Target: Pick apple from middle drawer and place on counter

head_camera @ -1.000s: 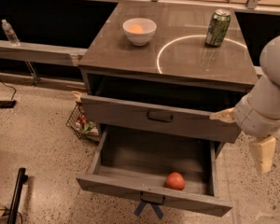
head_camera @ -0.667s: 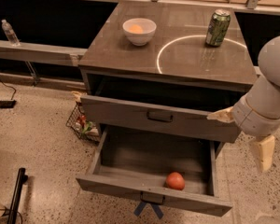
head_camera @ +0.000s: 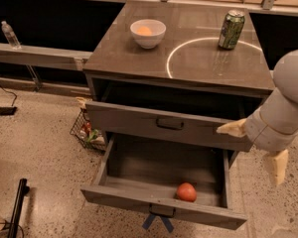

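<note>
The apple (head_camera: 186, 192), round and red-orange, lies in the front right part of the middle drawer (head_camera: 114, 198), which is pulled wide open; two blue crossed strips hang below its dark handle (head_camera: 162, 211). The counter (head_camera: 203, 66) is the dark glossy top with a thin white ring. My gripper (head_camera: 249, 154) hangs to the right of the cabinet, beside the upper drawer's right end and above and right of the apple. Its two cream fingers (head_camera: 276, 165) are spread wide apart and hold nothing.
A white bowl (head_camera: 148, 32) holding a pale-orange fruit and a green can (head_camera: 231, 29) stand on the counter. The upper drawer (head_camera: 139, 120) sits slightly out. A wire basket (head_camera: 87, 130) stands left of the cabinet. A water bottle (head_camera: 9, 33) stands on the long ledge.
My gripper has shifted slightly left and down beside the cabinet. The apple and the drawers have not moved.
</note>
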{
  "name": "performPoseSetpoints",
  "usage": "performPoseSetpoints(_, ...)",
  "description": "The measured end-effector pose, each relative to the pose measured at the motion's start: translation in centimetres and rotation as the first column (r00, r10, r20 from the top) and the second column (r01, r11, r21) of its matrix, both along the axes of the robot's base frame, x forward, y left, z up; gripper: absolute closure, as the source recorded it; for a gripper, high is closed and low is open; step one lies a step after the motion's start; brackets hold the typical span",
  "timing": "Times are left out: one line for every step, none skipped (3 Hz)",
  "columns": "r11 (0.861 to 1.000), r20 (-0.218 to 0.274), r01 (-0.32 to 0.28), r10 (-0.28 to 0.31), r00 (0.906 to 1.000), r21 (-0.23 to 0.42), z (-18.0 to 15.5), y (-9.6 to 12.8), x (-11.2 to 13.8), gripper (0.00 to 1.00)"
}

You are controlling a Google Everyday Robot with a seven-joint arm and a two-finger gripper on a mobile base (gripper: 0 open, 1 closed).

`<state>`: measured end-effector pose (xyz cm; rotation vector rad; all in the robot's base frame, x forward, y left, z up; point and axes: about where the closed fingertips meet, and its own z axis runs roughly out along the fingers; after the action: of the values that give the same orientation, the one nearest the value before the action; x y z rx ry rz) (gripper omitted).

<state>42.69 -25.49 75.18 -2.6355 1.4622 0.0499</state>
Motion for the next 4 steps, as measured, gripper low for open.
performPoseSetpoints(0.981,0.041,-0.187,0.186,0.9817,0.042,-4.4,1.8,-0.6,0.00)
performPoseSetpoints(0.921,0.081,-0.382,0.376,0.9230,0.075,-8.3,4.2,-1.6,0.00)
performPoseSetpoints(0.821,0.145,-0.566,0.554,0.8200,0.066,-11.5,6.5,-2.3,0.00)
performPoseSetpoints(0.791,0.161,-0.610,0.596,0.7870,0.056,-11.6,6.7,-2.2,0.00)
